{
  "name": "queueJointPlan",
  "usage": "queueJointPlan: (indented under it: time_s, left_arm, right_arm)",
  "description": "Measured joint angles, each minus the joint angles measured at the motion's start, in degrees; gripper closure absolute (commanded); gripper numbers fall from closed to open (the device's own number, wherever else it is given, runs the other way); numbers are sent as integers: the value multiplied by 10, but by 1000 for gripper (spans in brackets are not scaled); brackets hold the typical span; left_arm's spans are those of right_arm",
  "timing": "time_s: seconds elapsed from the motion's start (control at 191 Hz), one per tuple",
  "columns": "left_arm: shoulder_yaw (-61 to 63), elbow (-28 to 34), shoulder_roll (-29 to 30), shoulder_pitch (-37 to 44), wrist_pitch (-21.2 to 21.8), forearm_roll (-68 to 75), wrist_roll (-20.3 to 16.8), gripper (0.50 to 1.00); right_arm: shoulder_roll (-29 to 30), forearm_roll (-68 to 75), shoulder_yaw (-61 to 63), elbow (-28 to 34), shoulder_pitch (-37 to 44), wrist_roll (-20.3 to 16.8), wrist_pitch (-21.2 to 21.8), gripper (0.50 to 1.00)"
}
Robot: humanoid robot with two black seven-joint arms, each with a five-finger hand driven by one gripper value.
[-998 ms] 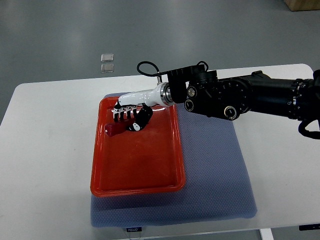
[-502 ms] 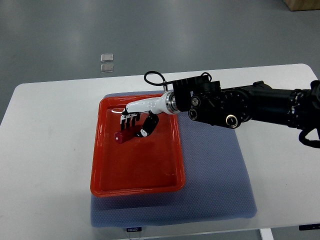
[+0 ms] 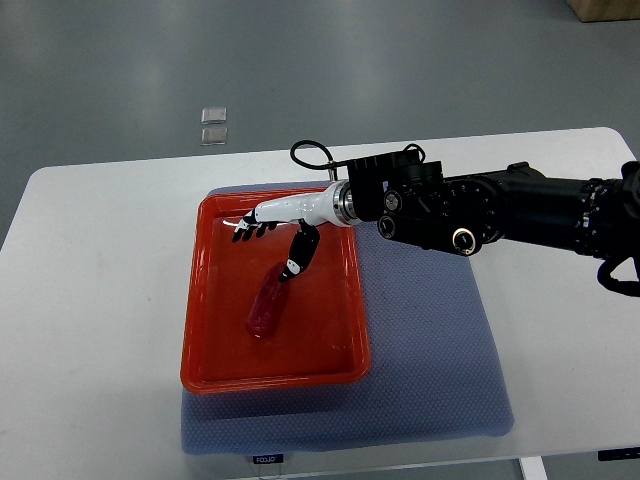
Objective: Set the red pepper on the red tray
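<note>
Bright even overhead light, soft shadows, sharp focus

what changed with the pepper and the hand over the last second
The right robot hand let go of the red pepper: a second ago its fingers were closed on it near the tray's far left corner; now they are spread and the pepper lies loose mid-tray, nearer the camera. The red tray, blue mat and table stayed put.

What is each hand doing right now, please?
Right hand: open, holding nothing; pepper lies in the tray.
Left hand: not in view.
</note>
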Motion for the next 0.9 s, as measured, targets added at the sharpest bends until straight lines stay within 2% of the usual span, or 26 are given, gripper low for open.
queueJointPlan:
  time_s: [0.141,0.225,0.314,0.434,0.533,0.721,0.899]
  left_arm:
    - [0,0,0,0,0,0,0,500]
    - [0,0,0,0,0,0,0,500]
    - [0,0,0,0,0,0,0,500]
    - [0,0,0,0,0,0,0,500]
    - [0,0,0,0,0,0,0,500]
    - [0,0,0,0,0,0,0,500]
    - [0,0,0,0,0,0,0,500]
  right_arm:
    - [0,2,3,-33,1,0,-6,603]
    - [0,8,4,-52,1,0,-24,603]
    - [0,11,7,-68,1,4,-61,603]
    - [0,24,42,-79,-8,11,-135,603]
    - [0,38,80,-85,-24,12,-166,583]
    - [0,86,144,-123,-43,6,-173,581]
    - [0,212,221,-153,-73,6,-171,581]
